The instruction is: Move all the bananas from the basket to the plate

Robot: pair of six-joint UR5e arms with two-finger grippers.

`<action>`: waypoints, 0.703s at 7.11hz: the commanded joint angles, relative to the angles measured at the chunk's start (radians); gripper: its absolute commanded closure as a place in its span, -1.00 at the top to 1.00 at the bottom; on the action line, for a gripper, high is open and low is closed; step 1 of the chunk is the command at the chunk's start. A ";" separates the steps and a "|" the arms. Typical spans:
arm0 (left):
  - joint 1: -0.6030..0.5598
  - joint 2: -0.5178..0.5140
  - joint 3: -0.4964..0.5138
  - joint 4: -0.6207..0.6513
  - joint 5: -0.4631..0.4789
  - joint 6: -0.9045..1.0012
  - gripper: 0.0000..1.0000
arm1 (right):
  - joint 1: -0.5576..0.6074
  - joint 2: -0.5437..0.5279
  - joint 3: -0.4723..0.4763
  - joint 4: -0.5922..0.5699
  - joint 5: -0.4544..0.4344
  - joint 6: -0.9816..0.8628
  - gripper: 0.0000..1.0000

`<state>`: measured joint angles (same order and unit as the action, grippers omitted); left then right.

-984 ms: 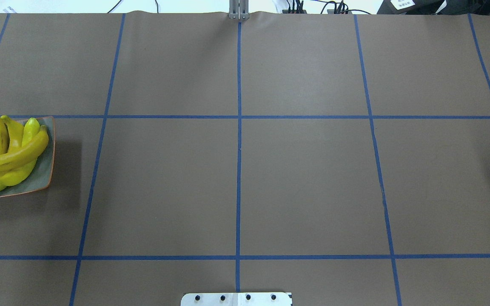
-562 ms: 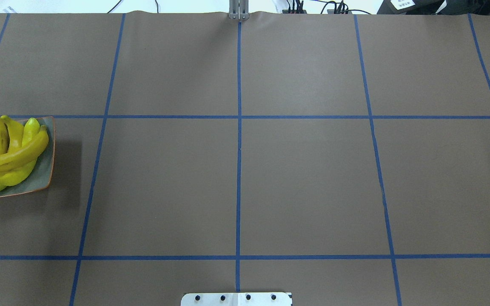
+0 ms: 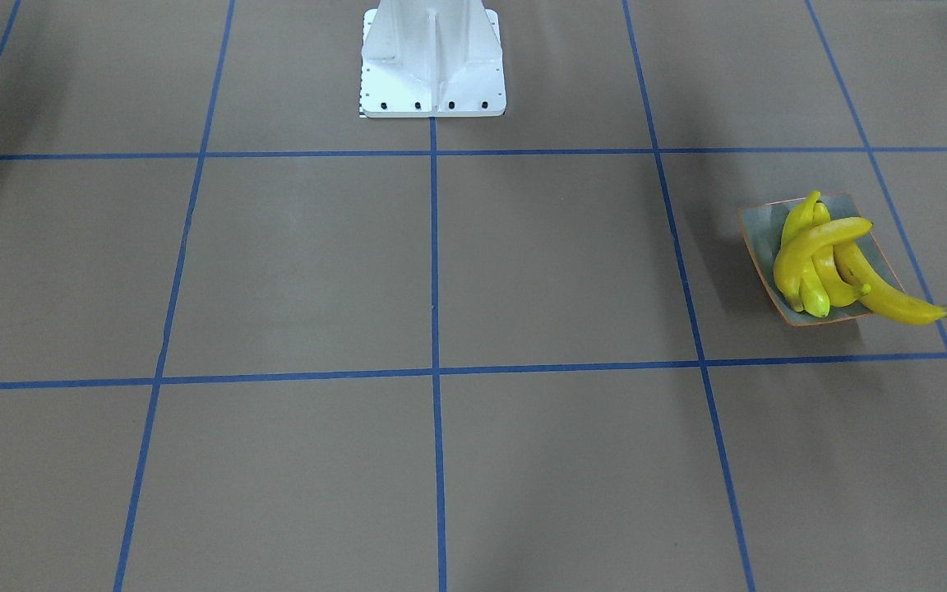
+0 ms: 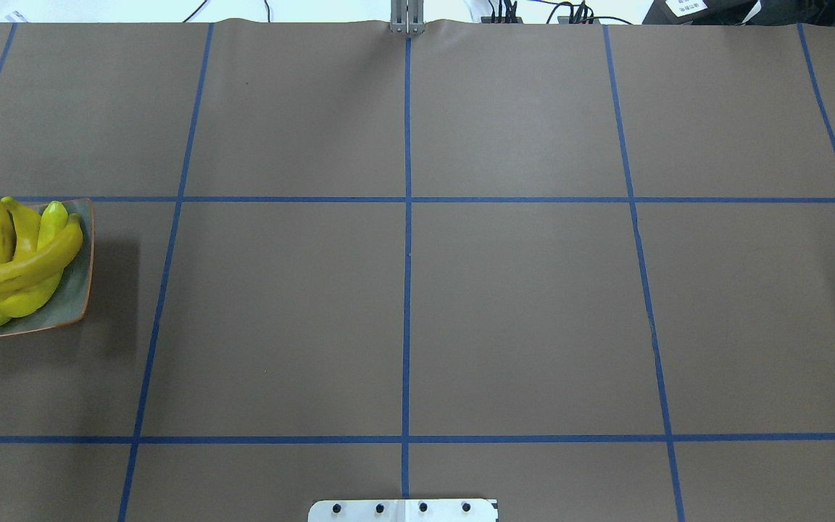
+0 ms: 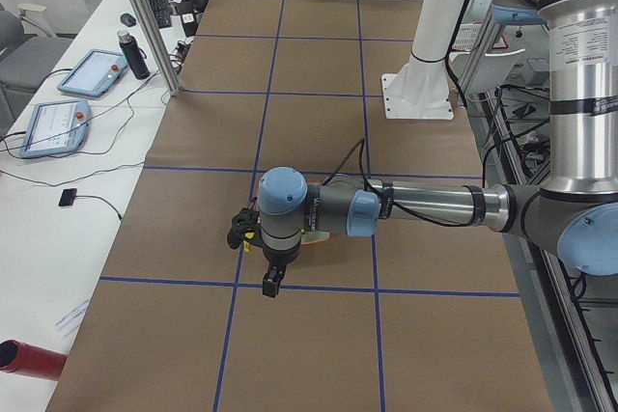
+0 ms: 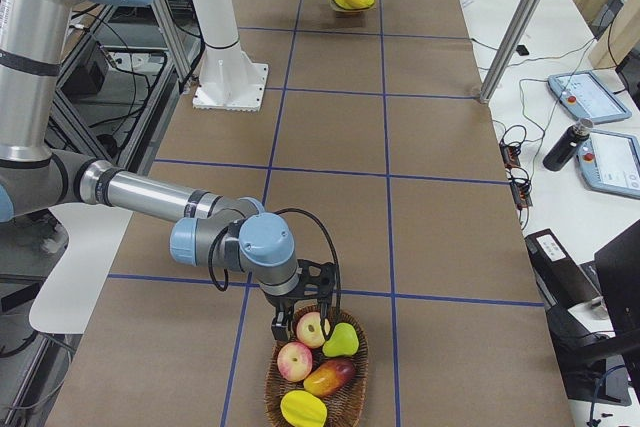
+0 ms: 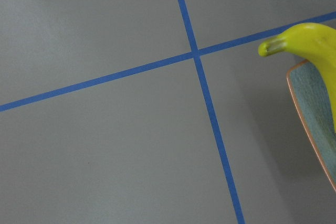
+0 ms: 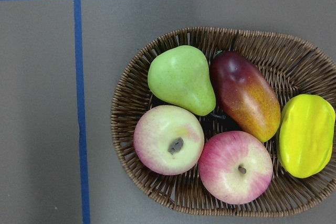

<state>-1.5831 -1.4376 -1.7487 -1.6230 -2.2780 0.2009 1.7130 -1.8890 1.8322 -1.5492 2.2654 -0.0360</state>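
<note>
Seeing bananas [image 4: 22, 270] piled on the plate [image 4: 69, 308] at frame's left edge; left gripper [image 5: 271, 285] and right gripper [image 6: 282, 328] are open.

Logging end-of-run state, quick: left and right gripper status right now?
Left gripper: open.
Right gripper: open; it hangs at the wicker basket.

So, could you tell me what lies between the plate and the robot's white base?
Only bare brown table cover and blue tape lines separate the plate from the white base, as the front-facing view shows.
</note>
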 commanded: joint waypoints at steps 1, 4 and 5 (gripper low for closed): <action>0.000 0.002 0.000 0.002 0.000 0.000 0.99 | -0.027 0.040 0.125 -0.210 -0.013 0.002 1.00; 0.000 0.002 0.000 0.002 -0.002 0.003 0.99 | -0.039 0.037 0.125 -0.209 -0.017 0.024 1.00; 0.000 0.002 0.002 0.002 -0.002 0.003 0.99 | -0.039 0.036 0.125 -0.206 -0.017 0.024 1.00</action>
<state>-1.5831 -1.4358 -1.7481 -1.6214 -2.2793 0.2034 1.6744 -1.8515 1.9566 -1.7560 2.2492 -0.0142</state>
